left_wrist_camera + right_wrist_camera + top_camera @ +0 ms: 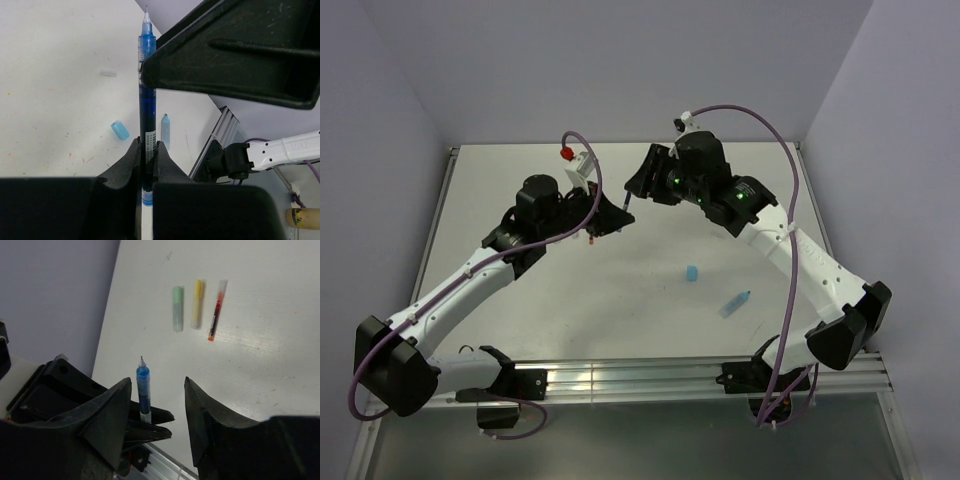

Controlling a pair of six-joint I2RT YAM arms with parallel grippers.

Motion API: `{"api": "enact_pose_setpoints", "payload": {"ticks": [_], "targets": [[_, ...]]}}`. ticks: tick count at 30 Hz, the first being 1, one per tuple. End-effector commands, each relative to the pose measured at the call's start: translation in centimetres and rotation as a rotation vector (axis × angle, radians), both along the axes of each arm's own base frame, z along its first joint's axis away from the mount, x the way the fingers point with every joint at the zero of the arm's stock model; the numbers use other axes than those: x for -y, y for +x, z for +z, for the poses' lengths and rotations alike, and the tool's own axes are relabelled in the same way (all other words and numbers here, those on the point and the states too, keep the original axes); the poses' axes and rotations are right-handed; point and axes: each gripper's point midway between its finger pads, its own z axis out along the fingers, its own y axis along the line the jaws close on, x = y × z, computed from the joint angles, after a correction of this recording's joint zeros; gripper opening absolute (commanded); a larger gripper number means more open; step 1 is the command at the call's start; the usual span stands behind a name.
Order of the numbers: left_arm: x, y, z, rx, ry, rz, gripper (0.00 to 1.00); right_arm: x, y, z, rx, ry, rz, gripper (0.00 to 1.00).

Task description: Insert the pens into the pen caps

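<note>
My left jaws are clamped shut on the thin dark blue plastic pen (147, 110). They grip it low on the barrel, so its bare metal tip points up and away from the wrist. My right jaws stand wide apart around the upper barrel, one side close against it and the other well clear, so they hold nothing. The pen is up off the white table (570, 300), between the two arms.

I judge it light and stiff, but the slick, narrow barrel could twist in a two-point grip. The fine tip looks fragile, so I'd take hold mid-barrel — never at the nib.

The stubby light blue marker (735, 303) and the short light blue cap (691, 273) lie apart on the table near the right arm. Both are small and round and likely to roll — best gripped across the middle.
</note>
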Motion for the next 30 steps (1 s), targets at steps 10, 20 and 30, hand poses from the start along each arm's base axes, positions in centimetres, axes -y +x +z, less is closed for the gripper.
{"api": "enact_pose_setpoints", "payload": {"ticks": [10, 20, 30], "targets": [[-1.5, 0.6, 0.7, -0.01, 0.084, 0.09, 0.0, 11.3, 4.3, 0.1, 0.154, -0.143, -0.224, 0.48], [-3.4, 0.4, 0.2, 0.013, 0.165, 0.148, 0.0, 17.4, 8.0, -12.5, -0.027, -0.528, -0.277, 0.32], [-3.9, 0.6, -1.5, 0.022, 0.209, 0.155, 0.0, 21.1, 9.2, -21.2, -0.201, -0.72, -0.268, 0.21]]}}
